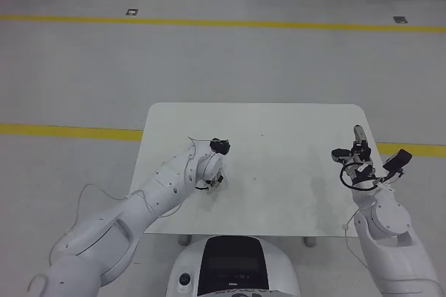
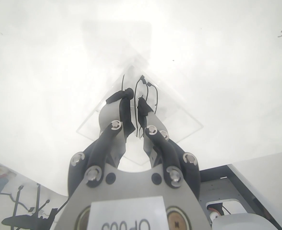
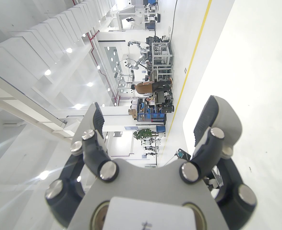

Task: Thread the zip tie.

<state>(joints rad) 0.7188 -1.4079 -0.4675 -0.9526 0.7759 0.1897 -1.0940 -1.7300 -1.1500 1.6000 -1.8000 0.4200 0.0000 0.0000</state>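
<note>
So, the white table (image 1: 282, 134) is seen from above with one arm parked on each side of it. The left gripper (image 2: 135, 98) is hung tip-down over the left-middle part of the table. Right underneath it a clear flat tray (image 2: 179, 118) is laid on the surface, turned so one corner is aimed back at the robot. A handful of thin black zip ties (image 2: 157, 98) are lying in that tray, a couple of them bent into loose loops, all bunched near the middle. One strand is lined up right at the tip of the left gripper. Honestly, it can't be told whether that gripper is clamped on it or just hung above it.

The right gripper (image 3: 153, 111) is held near the table's right edge, well apart from the tray and the ties, and is pointed away from the robot. Its fingers (image 3: 204, 118) are spread wide apart, the ribbed black pads are left bare, and nothing is gripped between them.

The table surface around the tray is plain white, with a few small dark specks dotted on it. Out on the grey floor a yellow line (image 1: 59, 130) is painted, running behind the table on both sides.
</note>
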